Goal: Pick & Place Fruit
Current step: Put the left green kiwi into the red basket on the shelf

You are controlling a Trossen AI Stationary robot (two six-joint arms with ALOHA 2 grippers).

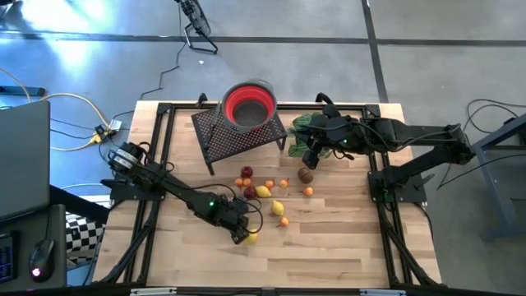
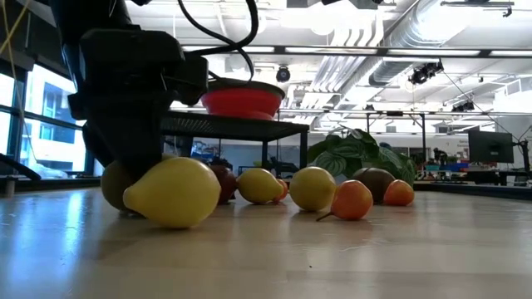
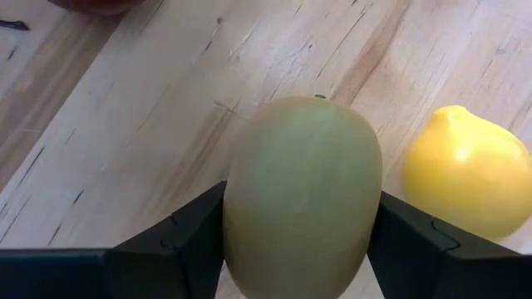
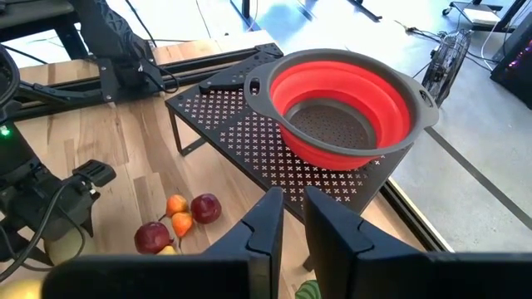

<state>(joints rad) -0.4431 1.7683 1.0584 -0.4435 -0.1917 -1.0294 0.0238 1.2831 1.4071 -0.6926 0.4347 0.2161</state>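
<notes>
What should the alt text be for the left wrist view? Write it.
The left gripper has its two dark fingers against either side of a pale green kiwi-like fruit on the wooden table. A yellow lemon lies beside it.

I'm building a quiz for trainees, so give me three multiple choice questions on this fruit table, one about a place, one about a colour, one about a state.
1. Where does the colander sit?
A. on the black mesh stand
B. on the bare table
C. in the right tool

2. What colour is the fruit lying right beside the left tool?
A. red
B. yellow
C. blue

3. What is between the left tool's fingers?
A. nothing
B. a knife
C. a greenish oval fruit

Answers:
1 A, the right wrist view shows the red bowl resting on the perforated stand.
2 B, a lemon lies next to the fingers.
3 C, both fingers flank the greenish fruit on the wood.
</notes>
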